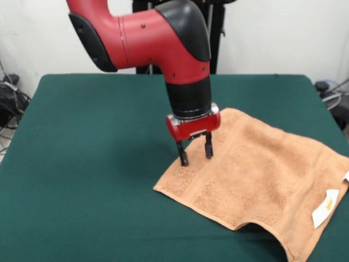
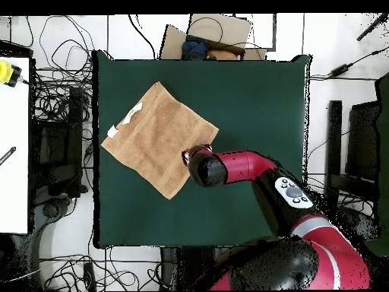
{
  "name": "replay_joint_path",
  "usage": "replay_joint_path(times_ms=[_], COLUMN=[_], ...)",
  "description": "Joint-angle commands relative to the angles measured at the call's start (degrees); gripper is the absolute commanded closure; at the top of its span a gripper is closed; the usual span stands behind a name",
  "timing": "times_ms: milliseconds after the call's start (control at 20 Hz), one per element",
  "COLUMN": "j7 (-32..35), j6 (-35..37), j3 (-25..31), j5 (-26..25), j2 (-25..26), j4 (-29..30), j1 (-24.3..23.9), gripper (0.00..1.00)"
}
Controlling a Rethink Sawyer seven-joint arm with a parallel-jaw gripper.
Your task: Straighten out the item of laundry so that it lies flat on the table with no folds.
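From the left of the front view, the broad desk covered in dark green felt-like cloth is bare until about its middle, where the red and black arm comes down from above. The arm ends in the hand, a red block with two short black fingers pointing straight down. The fingers stand a little apart with nothing between them. Their tips are at, or only just above, the cloth; which of the two cannot be told from here.

Right under the hand begins the small orange-tan terry towel with woven border bands. The hand stands over the towel's edge nearest the desk's middle, and almost all of the towel lies to the right of it in the front view, running out to that side of the desk. It lies skewed, with its corners rather than its sides pointing along the desk edges. It looks mostly spread, but its near edge lifts into a small arch, while the right corner by the white tag lies in a single layer.

In my judgement the remaining slack sits at that near edge, so any flattening pull has to work across the towel away from the hand.
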Motion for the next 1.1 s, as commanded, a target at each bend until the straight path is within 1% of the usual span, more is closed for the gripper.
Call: replay_joint_path(times_ms=[50,150,250,450,550,600,750,800,950,1100], j7=[-1.6,0.66,3.31,4.33,6.35,7.92,8.56,9.21,9.8,9.67], j6=[-2.47,-5.1,-8.55,-10.17,-12.72,-14.2,-14.42,-14.37,-15.55,-14.62], j3=[3.45,1.98,0.1,-0.68,-2.32,-3.77,-3.89,-4.73,-6.21,-6.83], j5=[-4.92,-5.62,-6.35,-7.11,-7.28,-6.96,-5.82,-4.95,-3.9,-2.65], j2=[2.52,1.27,-1.11,-3.94,-5.64,-7.23,-10.31,-11.16,-11.4,-11.53], j4=[-1.51,0.67,4.23,8.97,12.45,14.38,18.37,18.68,19.09,18.14], j1=[-1.6,-1.61,-1.75,-3.89,-4.45,-3.6,-4.27,-2.55,-0.57,1.0], gripper=[0.0,0.0,0.0,0.0,0.0,0.0,0.0,0.0,0.0,0.0])
